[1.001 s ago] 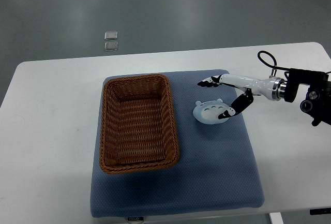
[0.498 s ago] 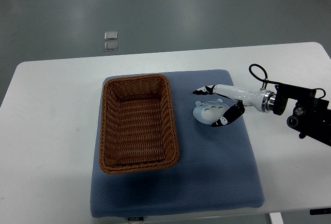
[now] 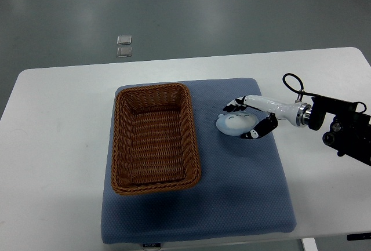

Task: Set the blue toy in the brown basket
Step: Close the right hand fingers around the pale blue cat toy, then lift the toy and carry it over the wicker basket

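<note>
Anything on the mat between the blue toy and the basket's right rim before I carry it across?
No. In the top view only bare blue mat lies between the blue toy, enclosed by the right hand, and the brown basket.

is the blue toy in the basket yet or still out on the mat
Out. The blue toy lies on the blue mat right of the brown basket, the right hand closed around it. The basket holds nothing.

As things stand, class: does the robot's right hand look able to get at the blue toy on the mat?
Probably yes. The right hand is already at the blue toy, fingers curled around its sides, nothing between them. The brown basket sits apart, to the left.
</note>
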